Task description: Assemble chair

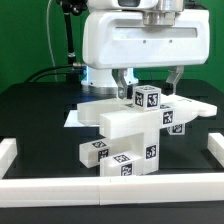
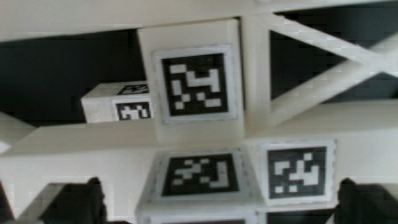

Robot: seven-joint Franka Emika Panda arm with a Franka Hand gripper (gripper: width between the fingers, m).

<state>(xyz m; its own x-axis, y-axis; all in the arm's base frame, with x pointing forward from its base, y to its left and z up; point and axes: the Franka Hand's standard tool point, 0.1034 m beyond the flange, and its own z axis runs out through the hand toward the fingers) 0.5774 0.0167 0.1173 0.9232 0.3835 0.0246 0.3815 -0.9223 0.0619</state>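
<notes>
— Where the chair (image 1: 135,135) is concerned, what is seen?

— Matte-white blocky parts are seen clustered at the middle of the black surface (image 1: 35,120) in the exterior view. Black-and-white square tags are carried on several faces. A small tagged cube (image 1: 148,97) is set on top, and a flat slab (image 1: 195,112) is extended toward the exterior view's right.

— And how is the pincer held?

— The pincer (image 1: 151,87) is hung right above the cluster, its two fingers spread, one to each side of the top cube, with a gap seen on both sides. In the wrist view the dark fingers (image 2: 80,200) are set wide apart, with tagged faces and a cross-braced frame (image 2: 329,60) lying between and beyond them. Whether anything is touched cannot be told.

— What is found around it?

— The white arm (image 1: 140,40) is seen overhead, and plain white border rails (image 1: 60,188) are laid along the near edge of the surface.
</notes>
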